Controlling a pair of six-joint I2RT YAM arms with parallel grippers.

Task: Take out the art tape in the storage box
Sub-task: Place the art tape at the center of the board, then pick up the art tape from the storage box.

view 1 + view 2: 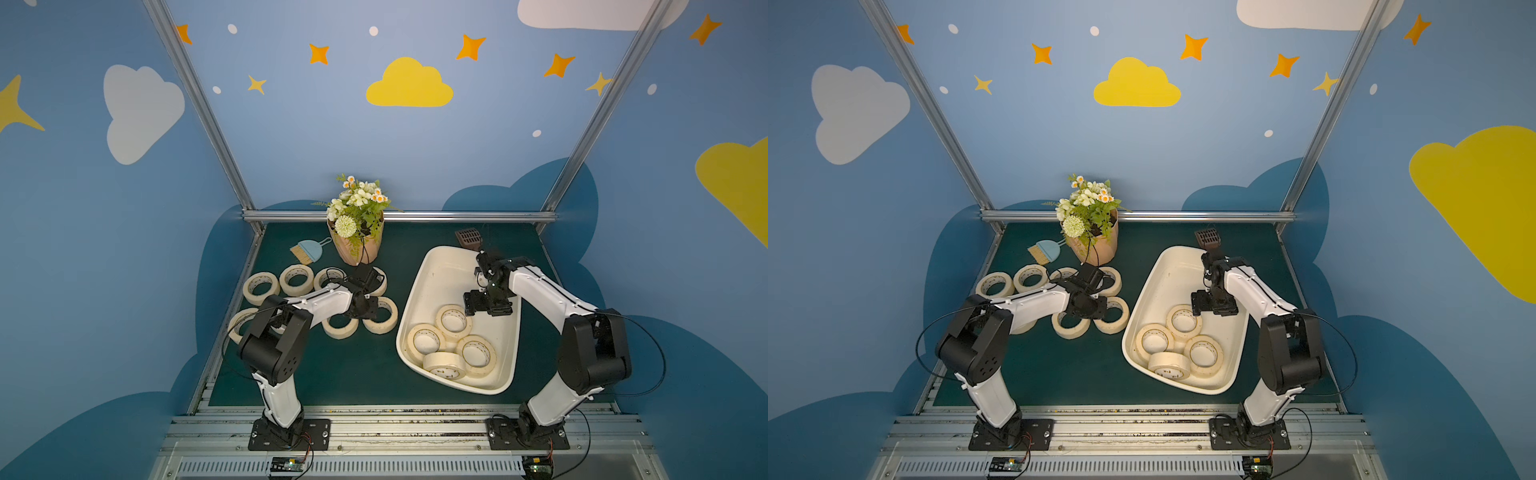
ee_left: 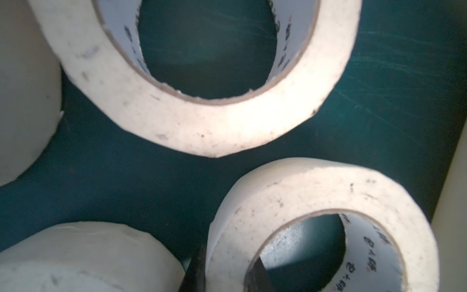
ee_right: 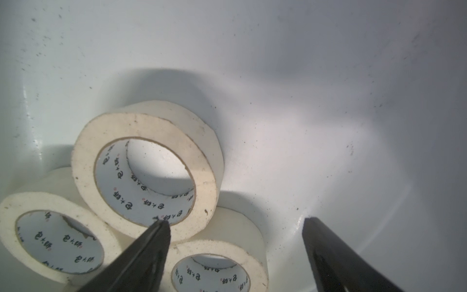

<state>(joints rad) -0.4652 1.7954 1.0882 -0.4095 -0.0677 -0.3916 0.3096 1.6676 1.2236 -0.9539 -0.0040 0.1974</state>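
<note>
Art tape (image 1: 444, 362) lies in the storage box (image 1: 436, 274) beneath the spread right gripper (image 3: 235, 221); left gripper (image 2: 227, 257) seemingly pinches another roll (image 2: 316, 192).

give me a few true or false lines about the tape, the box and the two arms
1. Four tape rolls lie in the storage box. True.
2. The right gripper holds a roll. False: its fingers stand open and empty above the rolls.
3. The flowerpot stands in the box. False: it stands on the mat, outside it.
4. The left gripper is outside the box, pinching the wall of a removed roll. True.
</note>
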